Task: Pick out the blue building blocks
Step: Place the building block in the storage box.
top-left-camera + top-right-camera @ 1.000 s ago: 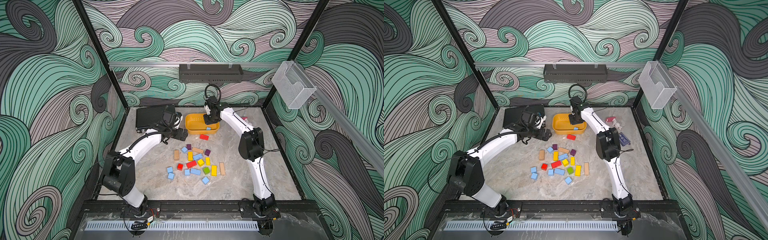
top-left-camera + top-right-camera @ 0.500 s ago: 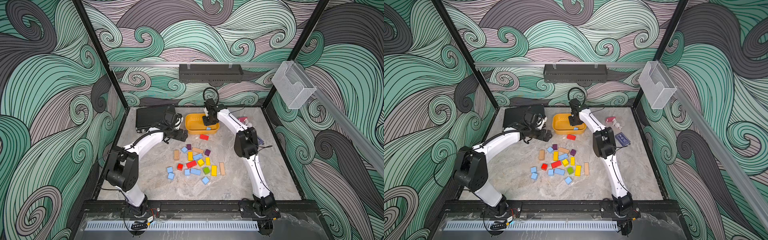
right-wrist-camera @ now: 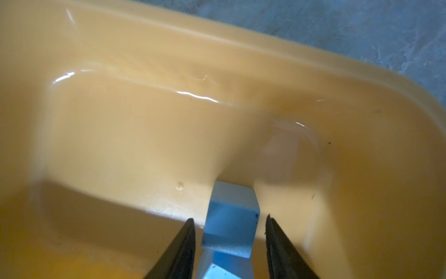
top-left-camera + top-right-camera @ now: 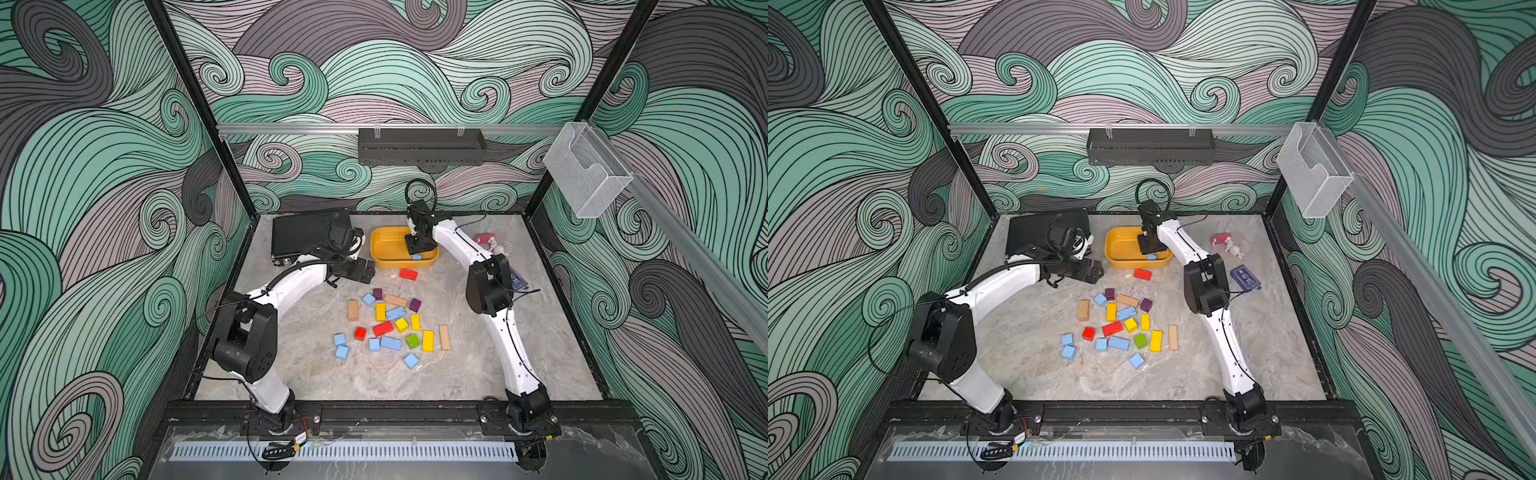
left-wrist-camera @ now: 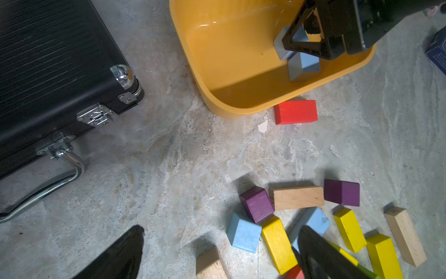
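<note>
Several light-blue building blocks lie in the mixed pile, among them a cube (image 4: 368, 299) and a bar (image 4: 391, 343). My right gripper (image 3: 229, 217) is open, low inside the yellow tub (image 4: 384, 249). A blue cube (image 3: 233, 200) sits between its fingers with a gap on each side, resting beside another blue block (image 3: 224, 268). In the left wrist view these two blocks (image 5: 303, 66) lie in the tub under the right gripper (image 5: 311, 41). My left gripper (image 5: 221, 227) is open and empty, hovering at the pile's far-left edge near a blue cube (image 5: 243, 233).
A black case (image 4: 307, 232) lies at the back left beside the tub. A red block (image 4: 408, 274) lies just in front of the tub. A dark blue card packet (image 4: 1246, 278) and a small pink item (image 4: 484, 239) lie at the right. Red, yellow, purple, green and tan blocks mix with the blue ones.
My right gripper's fingers have parted from the blue cube inside the tub; before, they were shut on it. The left gripper has stayed open near the pile.
</note>
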Tool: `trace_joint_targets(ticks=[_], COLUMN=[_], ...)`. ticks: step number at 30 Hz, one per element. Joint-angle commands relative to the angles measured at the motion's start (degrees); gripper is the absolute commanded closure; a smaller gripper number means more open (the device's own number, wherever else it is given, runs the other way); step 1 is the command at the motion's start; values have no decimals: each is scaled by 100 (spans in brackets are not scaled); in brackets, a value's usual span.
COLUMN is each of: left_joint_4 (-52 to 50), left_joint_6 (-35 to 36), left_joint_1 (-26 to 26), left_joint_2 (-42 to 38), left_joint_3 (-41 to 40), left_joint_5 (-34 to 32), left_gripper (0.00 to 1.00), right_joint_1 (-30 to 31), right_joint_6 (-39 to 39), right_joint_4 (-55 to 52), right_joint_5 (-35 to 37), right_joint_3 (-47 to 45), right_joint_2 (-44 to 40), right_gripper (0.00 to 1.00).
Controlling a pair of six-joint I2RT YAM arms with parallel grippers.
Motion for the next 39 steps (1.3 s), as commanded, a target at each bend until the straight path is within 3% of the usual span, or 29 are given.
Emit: trace_joint_targets(ticks=[1, 13, 20, 32, 39], left_joint_4=[-230, -531, -668, -1503, -2426], left_joint_6=[-97, -78, -75, -560, -1009], left_joint_1=[41, 41, 40, 33, 32], left_joint_2=[-47, -589, -1108, -1987, -2352], left_joint_3=[200, 252, 150, 170, 347], left_joint_5=[-8, 125, 174, -98, -387], left_gripper=[1, 2, 2, 1, 1], right_joint_1=[-23, -23, -23, -15, 3], right_joint_6=[53, 71, 62, 194, 238], right_joint_4=[-83, -82, -62, 702, 919], right_joint_5=[-95, -440, -829, -1329, -1516], right_joint_3=[110, -306, -953, -3160, -4402], right_joint_2=[-67, -1053, -1914, -4174, -5474], right_gripper=[46, 37, 23, 1, 1])
